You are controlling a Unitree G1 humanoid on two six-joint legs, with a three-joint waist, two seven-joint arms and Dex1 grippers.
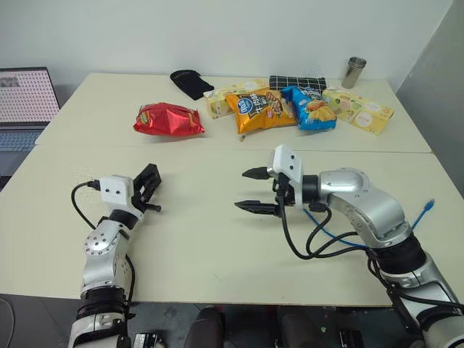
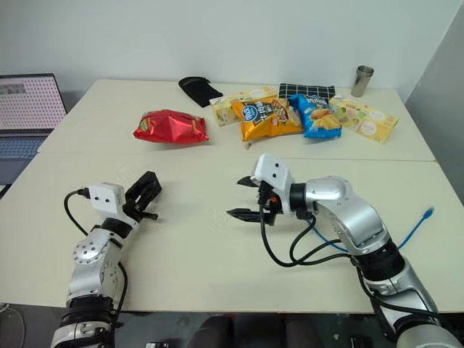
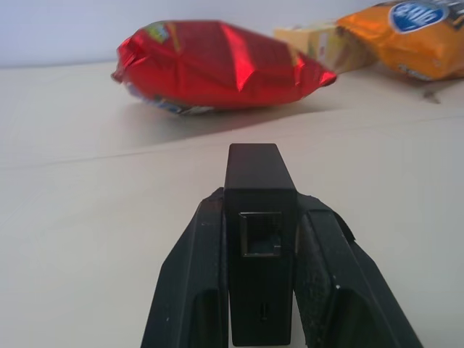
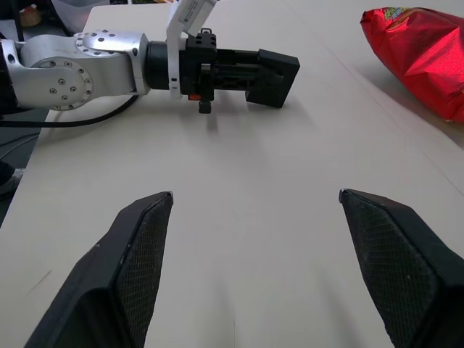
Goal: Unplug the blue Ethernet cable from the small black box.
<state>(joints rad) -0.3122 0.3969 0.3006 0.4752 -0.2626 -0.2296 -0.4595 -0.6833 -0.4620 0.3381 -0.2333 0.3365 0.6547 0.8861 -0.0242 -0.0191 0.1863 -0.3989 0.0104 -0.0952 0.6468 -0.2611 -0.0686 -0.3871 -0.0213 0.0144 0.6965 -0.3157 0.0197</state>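
Observation:
The small black box (image 3: 257,217) is clamped between the fingers of my left gripper (image 1: 150,177), which hovers low over the near-left part of the table. The box's port faces the wrist camera and is empty. The same box (image 4: 274,69) also appears in the right wrist view. My right gripper (image 1: 250,191) is in the middle of the table, pointing left toward the box, open with nothing between its fingers. The blue Ethernet cable (image 1: 419,216) lies on the table at the right, running under my right arm, with one end raised near the table edge.
A red snack bag (image 1: 168,119) lies beyond the left gripper. Orange (image 1: 257,110) and blue (image 1: 312,107) snack bags, yellow boxes (image 1: 359,109), a black cloth (image 1: 191,82), a checked pouch (image 1: 297,82) and a metal cup (image 1: 354,72) line the far side. A laptop (image 1: 25,101) sits far left.

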